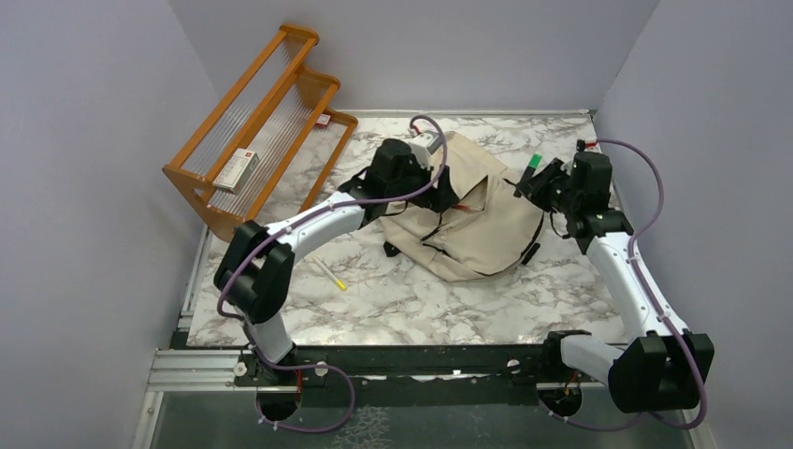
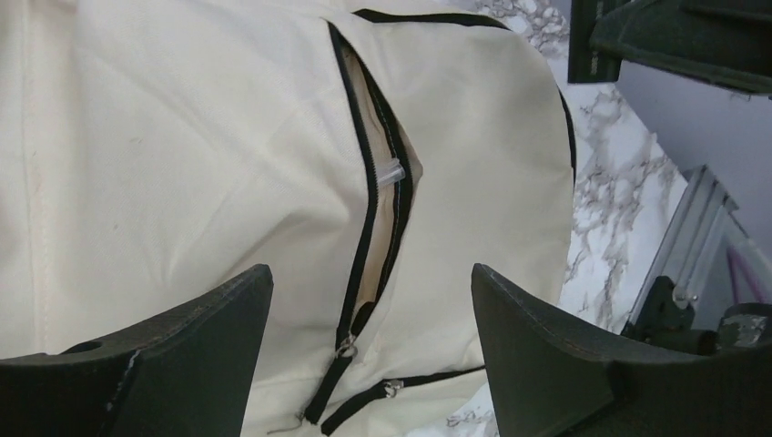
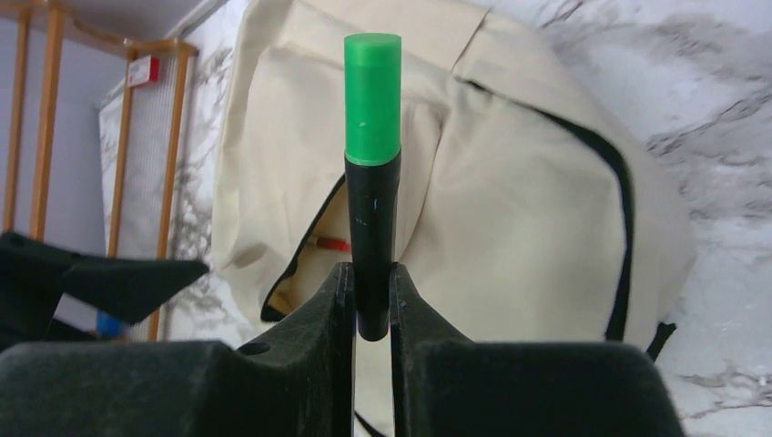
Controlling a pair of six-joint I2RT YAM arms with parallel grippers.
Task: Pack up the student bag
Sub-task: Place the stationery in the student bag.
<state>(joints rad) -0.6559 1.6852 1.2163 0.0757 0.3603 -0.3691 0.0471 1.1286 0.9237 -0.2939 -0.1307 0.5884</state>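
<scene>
The student bag (image 1: 477, 220) lies flat on the marble desk (image 1: 421, 299), right of centre in the frame. It is cream canvas with black zip lines, and a black strap end shows at its lower left. The left arm reaches in from the lower left, and the left pincer (image 1: 447, 196) sits over the bag's upper left part. At the bag's right edge the right pincer (image 1: 526, 185) grips a green-capped marker (image 1: 534, 162). A wooden rack (image 1: 266, 131) stands in the upper left with a small box (image 1: 236, 170) on it. A thin yellow-tipped stick (image 1: 329, 273) lies on the desk left of the bag.
</scene>
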